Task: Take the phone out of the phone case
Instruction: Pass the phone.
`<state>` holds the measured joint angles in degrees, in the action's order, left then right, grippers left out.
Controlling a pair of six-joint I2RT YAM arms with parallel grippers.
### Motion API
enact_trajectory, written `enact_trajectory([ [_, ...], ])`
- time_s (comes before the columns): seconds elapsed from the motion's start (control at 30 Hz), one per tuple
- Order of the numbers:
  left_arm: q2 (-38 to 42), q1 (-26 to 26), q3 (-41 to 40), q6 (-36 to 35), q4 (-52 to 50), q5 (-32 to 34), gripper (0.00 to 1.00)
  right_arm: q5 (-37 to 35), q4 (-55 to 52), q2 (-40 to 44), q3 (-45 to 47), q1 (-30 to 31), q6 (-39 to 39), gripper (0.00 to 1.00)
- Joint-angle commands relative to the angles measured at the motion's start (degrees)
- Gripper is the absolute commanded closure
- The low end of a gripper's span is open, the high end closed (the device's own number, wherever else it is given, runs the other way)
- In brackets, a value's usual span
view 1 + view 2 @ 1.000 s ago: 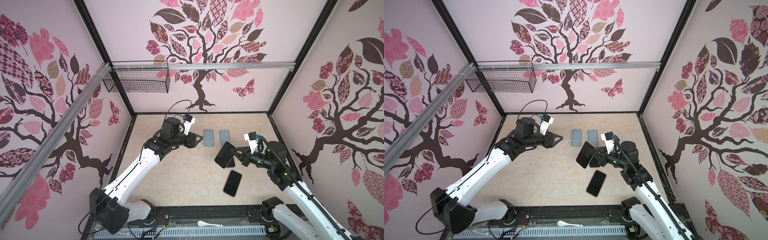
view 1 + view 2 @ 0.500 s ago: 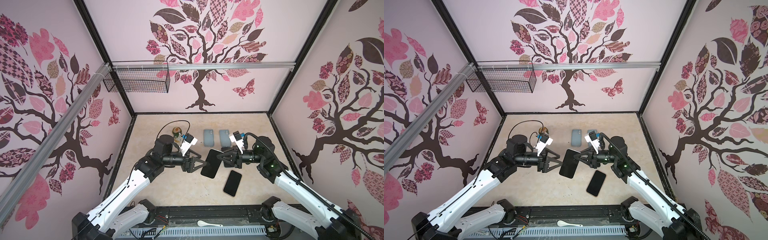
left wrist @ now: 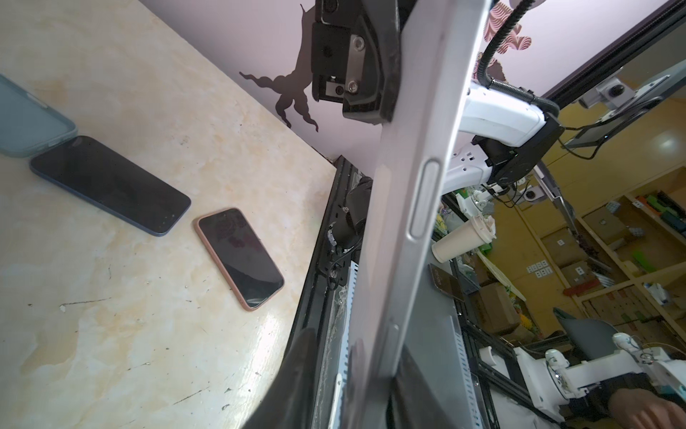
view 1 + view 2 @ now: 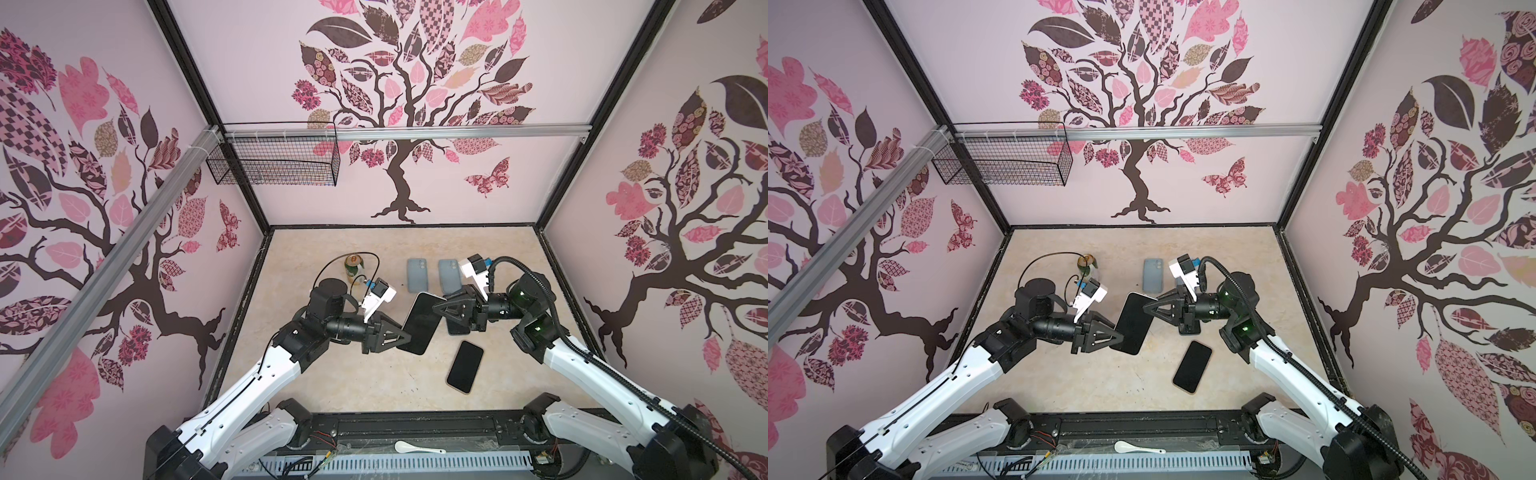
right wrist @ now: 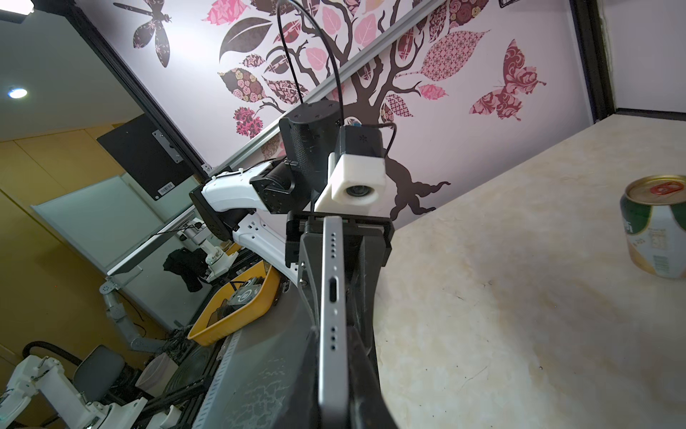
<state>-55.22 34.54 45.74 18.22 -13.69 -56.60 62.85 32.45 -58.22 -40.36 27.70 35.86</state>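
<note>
The jaws of the right gripper (image 4: 434, 307) clamp the bare silver phone (image 4: 420, 323) above the worktop (image 4: 353, 374), and those of the left gripper are closing around it. A pink case (image 3: 250, 308) nearby holds a second phone (image 3: 241, 256); the label on the green can (image 5: 655, 226) looks unreadable.

Phone (image 4: 420, 323) black, silver-edged; cases (image 4: 417, 275) grey-blue; table (image 4: 374, 382) beige marbled.

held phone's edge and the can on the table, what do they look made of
The held phone: edge looks like satin silver metal, with drilled holes and a port slot. The can: thin metal probably, shiny gold lid, red pull tab, printed green and white wrap.
</note>
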Motion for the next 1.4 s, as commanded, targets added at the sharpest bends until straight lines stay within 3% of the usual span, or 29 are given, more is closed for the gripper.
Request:
enact_trajectory([
  [0.0, 1.2, 0.1, -1.3, 0.8, 2.4, -0.8, 0.81, -0.8, 5.4, 0.1, -3.1, 0.3, 2.3, 1.00],
  [0.2, 1.9, 0.1, -1.1, 1.2, 2.6, -0.3, 1.00, -1.3, 5.7, 0.1, -2.6, 0.3, 2.1, 1.00],
  [0.5, 2.9, 0.2, -1.3, 1.8, 3.5, -0.2, 1.00, -2.6, 6.5, 0.5, -2.2, 0.3, 2.7, 0.99],
  [0.7, 4.7, 0.2, -5.0, 10.5, 15.4, 5.3, 1.00, -8.7, 11.1, 2.0, 0.5, 0.4, 5.8, 0.49],
  [0.73, 4.8, 0.2, -5.5, 12.5, 17.9, 6.4, 1.00, -10.1, 12.8, 2.2, 1.2, 0.3, 7.0, 0.45],
  [0.97, 7.4, 0.2, -8.2, 19.1, 28.8, 14.0, 1.00, -20.2, 17.1, 4.3, 6.2, 2.4, 11.0, 0.42],
  [1.37, 5.9, 0.4, -8.2, 22.3, 33.1, 13.1, 1.00, -20.3, 22.0, 1.3, 7.3, 7.2, 14.2, 0.45],
])
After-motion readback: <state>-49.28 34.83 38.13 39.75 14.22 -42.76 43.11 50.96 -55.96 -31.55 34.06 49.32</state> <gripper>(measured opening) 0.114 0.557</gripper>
